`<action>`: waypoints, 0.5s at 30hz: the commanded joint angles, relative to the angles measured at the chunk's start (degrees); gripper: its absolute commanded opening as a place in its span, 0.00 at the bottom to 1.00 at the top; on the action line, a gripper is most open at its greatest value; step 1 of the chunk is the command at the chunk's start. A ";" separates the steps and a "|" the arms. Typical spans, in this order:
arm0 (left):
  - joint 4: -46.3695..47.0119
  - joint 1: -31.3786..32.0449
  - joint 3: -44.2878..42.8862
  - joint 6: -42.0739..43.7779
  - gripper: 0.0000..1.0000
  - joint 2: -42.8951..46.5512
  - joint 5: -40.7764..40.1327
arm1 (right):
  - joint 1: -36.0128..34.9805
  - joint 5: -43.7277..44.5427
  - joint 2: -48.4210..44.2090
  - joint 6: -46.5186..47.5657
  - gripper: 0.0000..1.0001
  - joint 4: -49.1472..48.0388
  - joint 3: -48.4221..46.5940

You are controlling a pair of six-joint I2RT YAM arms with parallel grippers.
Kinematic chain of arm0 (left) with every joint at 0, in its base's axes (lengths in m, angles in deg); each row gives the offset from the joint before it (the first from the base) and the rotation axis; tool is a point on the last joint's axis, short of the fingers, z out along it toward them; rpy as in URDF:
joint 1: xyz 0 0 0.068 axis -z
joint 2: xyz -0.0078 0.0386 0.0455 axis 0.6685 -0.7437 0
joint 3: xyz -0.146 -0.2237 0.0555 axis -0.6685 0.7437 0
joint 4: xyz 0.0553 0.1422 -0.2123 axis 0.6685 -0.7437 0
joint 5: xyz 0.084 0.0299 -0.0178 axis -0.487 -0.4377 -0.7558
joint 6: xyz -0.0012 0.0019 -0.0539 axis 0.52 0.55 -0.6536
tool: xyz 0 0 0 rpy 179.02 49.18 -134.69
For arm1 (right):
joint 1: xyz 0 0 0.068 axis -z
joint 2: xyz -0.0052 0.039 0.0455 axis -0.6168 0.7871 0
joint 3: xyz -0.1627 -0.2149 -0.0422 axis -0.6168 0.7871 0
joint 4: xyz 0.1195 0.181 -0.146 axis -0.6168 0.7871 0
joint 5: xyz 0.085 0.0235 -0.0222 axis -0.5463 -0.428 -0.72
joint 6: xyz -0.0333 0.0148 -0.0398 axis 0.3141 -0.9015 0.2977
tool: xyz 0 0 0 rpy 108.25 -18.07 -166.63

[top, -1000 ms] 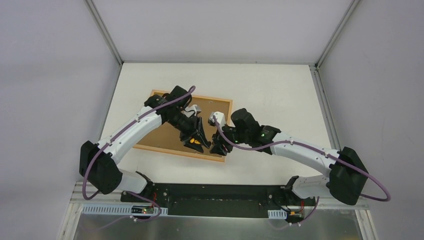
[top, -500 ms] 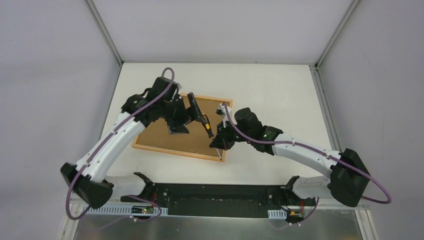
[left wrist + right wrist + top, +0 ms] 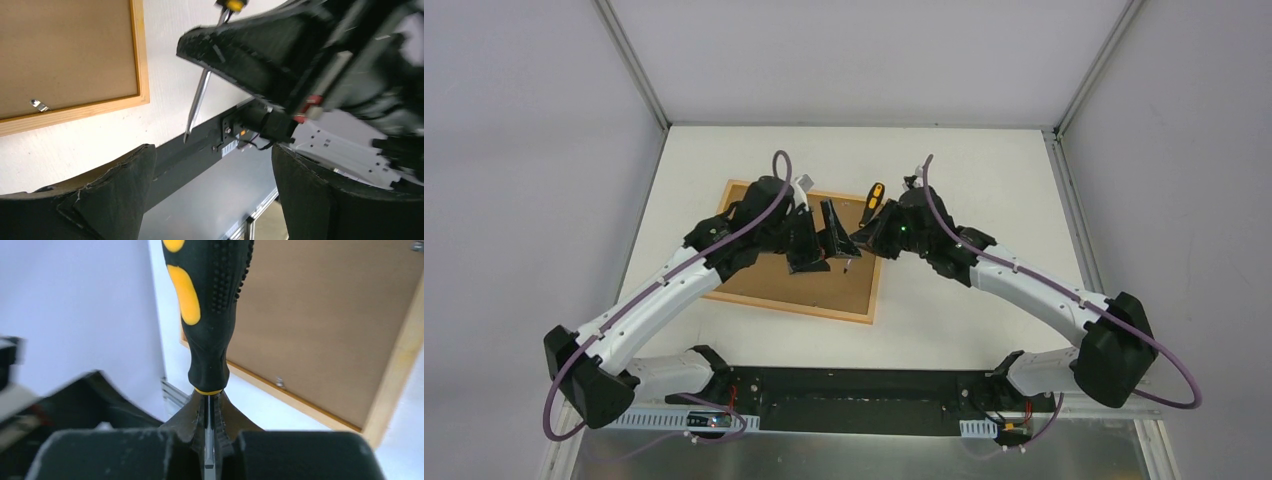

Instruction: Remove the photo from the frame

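Gripping the black-and-yellow-handled screwdriver (image 3: 212, 315) by its thin shaft in my right end effector (image 3: 210, 445), left end effector (image 3: 215, 180) spread empty, I am holding it in the air, clear of the metal clips (image 3: 40, 105) of the pale wooden frame (image 3: 774, 304) lying face-down on the white bench (image 3: 964, 170), photo hidden underneath.

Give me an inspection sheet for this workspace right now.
Surface: white table.
Job's things: frame lies back up, backing board in place; photo not seen.
Clutter: nothing seen.
Grippers: right gripper shut on screwdriver shaft; left gripper open, holding nothing.
Cables: purple cable along each arm.
Surroundings: grey walls; black rail at near edge.
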 commanded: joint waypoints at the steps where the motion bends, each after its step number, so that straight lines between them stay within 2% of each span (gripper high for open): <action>1: 4.50 2.62 0.02 3.53 0.86 -1.21 2.36 | -0.19 1.84 0.41 -9.35 0.00 0.69 -7.25; 10: 4.51 3.14 -0.57 6.36 0.56 -3.34 -0.78 | -0.17 -1.20 0.59 -10.08 0.00 1.49 -8.71; 15: 4.50 3.14 -1.73 7.91 0.48 -5.72 -0.29 | -0.25 -3.94 1.20 -9.71 0.00 1.47 -8.80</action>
